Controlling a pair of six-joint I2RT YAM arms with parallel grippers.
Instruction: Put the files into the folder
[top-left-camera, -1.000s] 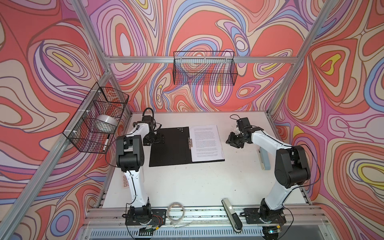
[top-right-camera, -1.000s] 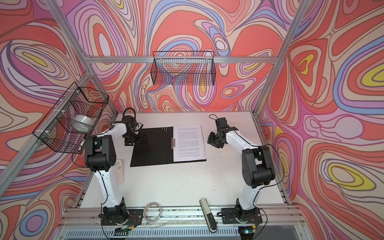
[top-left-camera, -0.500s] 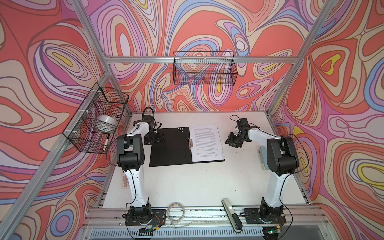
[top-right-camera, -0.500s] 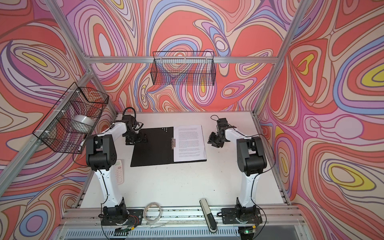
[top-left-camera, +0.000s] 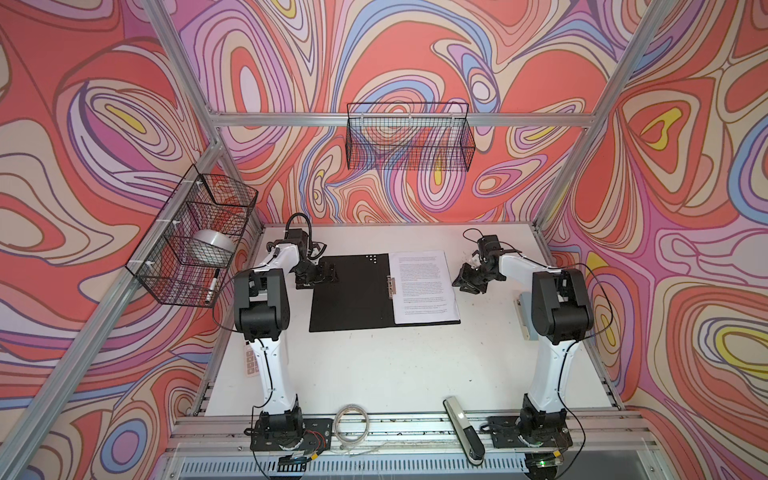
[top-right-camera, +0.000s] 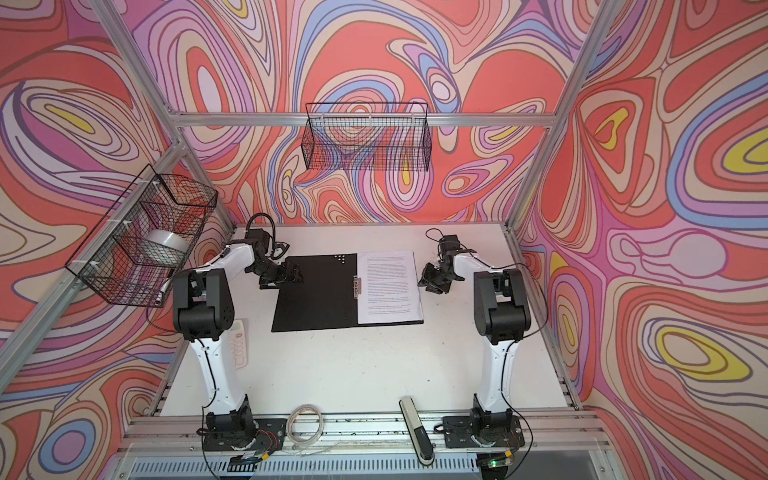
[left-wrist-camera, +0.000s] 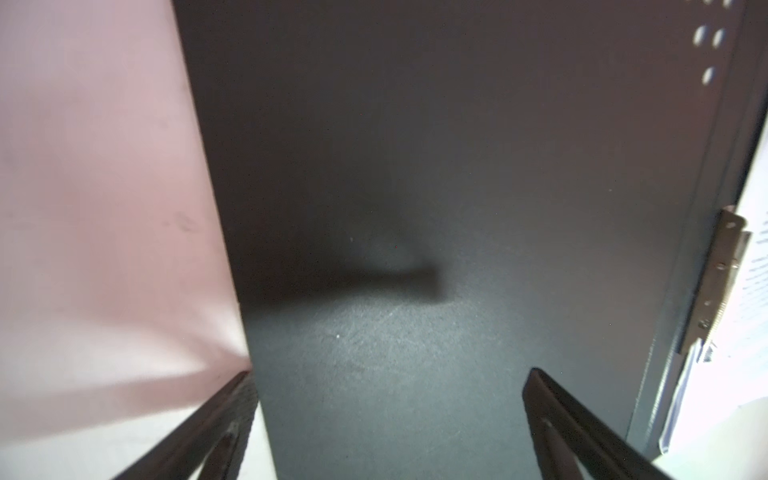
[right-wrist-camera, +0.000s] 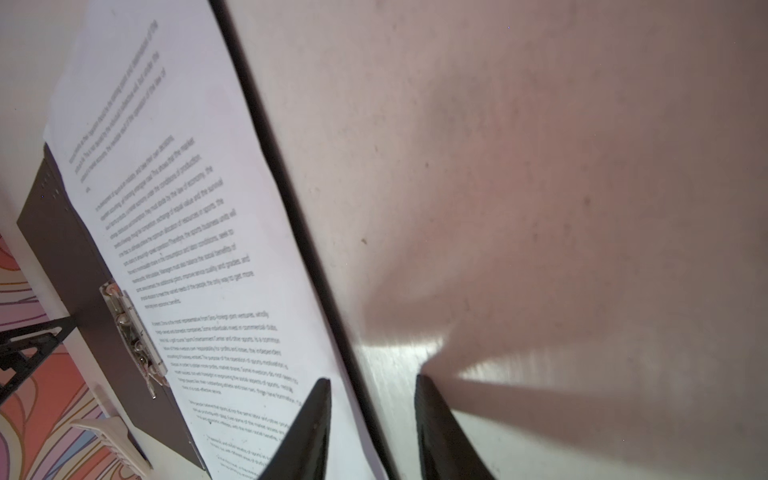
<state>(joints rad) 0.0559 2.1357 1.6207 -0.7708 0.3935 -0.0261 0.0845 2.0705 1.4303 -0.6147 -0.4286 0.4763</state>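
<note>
On the white table (top-left-camera: 374, 365) the folder (top-left-camera: 349, 291) lies open and flat, black inside up. The files (top-left-camera: 426, 291) rest on the folder's right half, text up, with their left edge at the metal clip (top-left-camera: 391, 287) on its spine.

Toward the folder's far end, the left gripper (top-left-camera: 322, 274) sits at the folder's left edge, jaws wide apart and holding nothing. In the left wrist view one finger (left-wrist-camera: 208, 424) is over the table and the other finger (left-wrist-camera: 573, 424) is over the black cover, so that edge runs between them.

The right gripper (top-left-camera: 463, 282) sits at the folder's right edge, jaws partly apart and gripping nothing. In the right wrist view one finger (right-wrist-camera: 311, 428) hangs over the files and the other finger (right-wrist-camera: 440, 428) over the table, with the folder's dark rim between them.

Beyond the folder, a wire basket (top-left-camera: 409, 141) hangs on the back wall.
</note>
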